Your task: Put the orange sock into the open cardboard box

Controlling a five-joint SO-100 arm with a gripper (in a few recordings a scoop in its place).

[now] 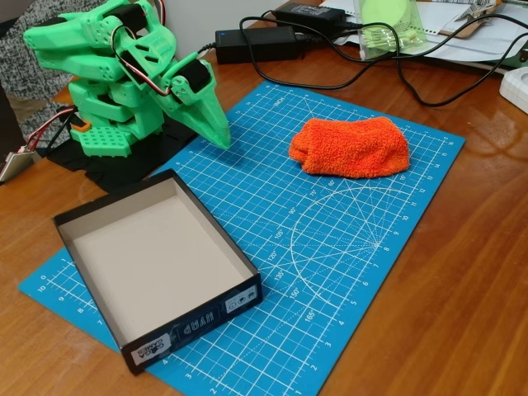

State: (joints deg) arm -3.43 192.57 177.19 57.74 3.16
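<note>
The orange sock, a fluffy folded bundle, lies on the far right part of the blue cutting mat. The open cardboard box, black outside with a pale bare floor, stands on the mat's near left corner, with white labels on its near short side. My green gripper hangs folded in at the back left, its tip pointing down just above the mat's far edge. Its fingers look pressed together with nothing between them. It is well left of the sock and behind the box.
Black power bricks and cables run along the back of the wooden table. A clear green container and papers sit at the back right. A white object is at the right edge.
</note>
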